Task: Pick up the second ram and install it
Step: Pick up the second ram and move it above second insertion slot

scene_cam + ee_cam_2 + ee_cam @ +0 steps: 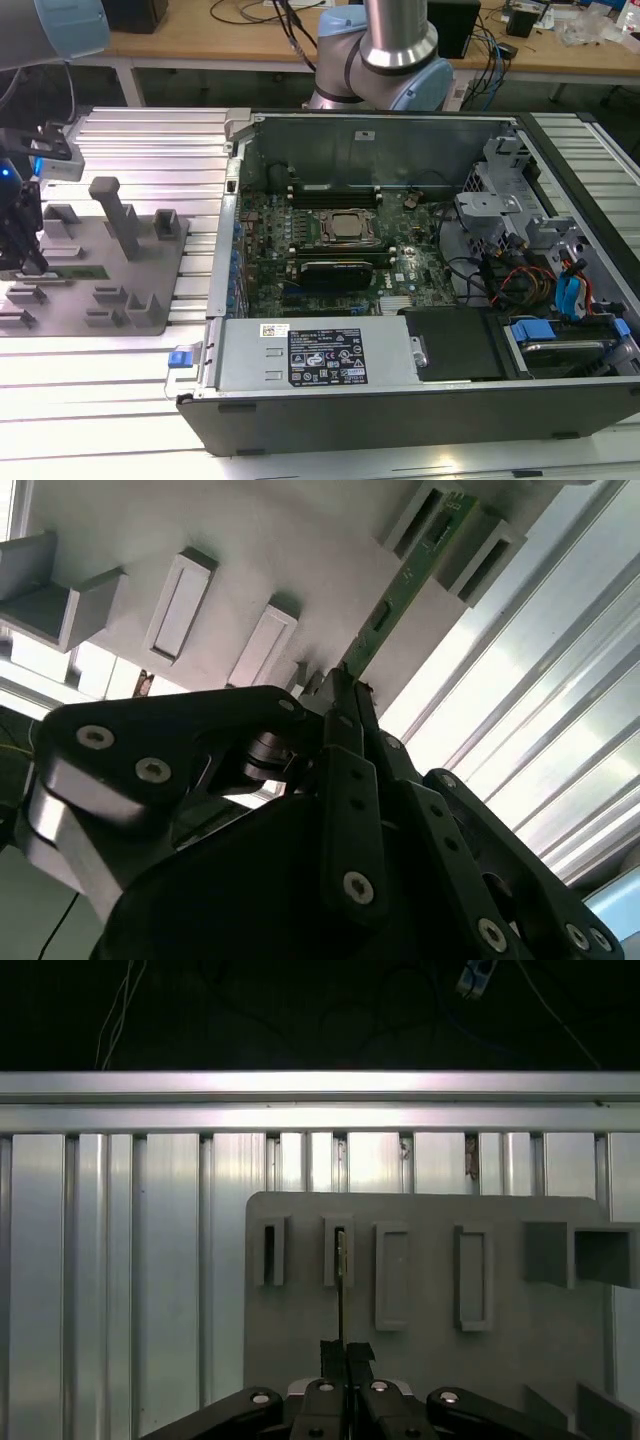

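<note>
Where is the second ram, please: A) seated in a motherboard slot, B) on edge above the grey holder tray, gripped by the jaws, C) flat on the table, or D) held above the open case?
B: the second ram is above the grey holder tray; the gripper has its jaws shut on it.

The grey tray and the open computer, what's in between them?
Nothing sits there: in the exterior view, only a bare strip of ribbed metal table separates the grey holder tray from the open computer case.
</note>
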You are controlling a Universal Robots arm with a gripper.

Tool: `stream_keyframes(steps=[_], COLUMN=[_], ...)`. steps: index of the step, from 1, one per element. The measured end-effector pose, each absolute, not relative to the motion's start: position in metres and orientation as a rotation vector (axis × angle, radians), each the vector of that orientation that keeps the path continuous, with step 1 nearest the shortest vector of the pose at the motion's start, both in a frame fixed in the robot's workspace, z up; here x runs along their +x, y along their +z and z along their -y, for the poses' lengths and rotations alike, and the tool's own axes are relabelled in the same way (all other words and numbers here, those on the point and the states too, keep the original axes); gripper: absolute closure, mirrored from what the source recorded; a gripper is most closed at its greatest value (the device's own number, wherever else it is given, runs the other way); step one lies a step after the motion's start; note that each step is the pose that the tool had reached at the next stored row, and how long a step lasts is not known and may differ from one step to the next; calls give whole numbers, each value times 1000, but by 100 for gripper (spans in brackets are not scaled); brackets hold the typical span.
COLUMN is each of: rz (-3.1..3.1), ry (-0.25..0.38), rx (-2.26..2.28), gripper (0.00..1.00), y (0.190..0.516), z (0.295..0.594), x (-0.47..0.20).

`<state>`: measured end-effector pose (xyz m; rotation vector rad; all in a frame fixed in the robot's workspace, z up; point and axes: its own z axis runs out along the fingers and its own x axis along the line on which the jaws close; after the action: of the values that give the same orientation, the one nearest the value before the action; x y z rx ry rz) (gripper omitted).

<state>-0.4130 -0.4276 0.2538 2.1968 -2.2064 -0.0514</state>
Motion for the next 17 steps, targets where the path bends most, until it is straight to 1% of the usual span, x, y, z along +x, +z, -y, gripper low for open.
stream_keyframes(steps=[17], rz=[2206], ry=[-51], rx=[2197], gripper=[91], y=[282], z=[428], x=[-413])
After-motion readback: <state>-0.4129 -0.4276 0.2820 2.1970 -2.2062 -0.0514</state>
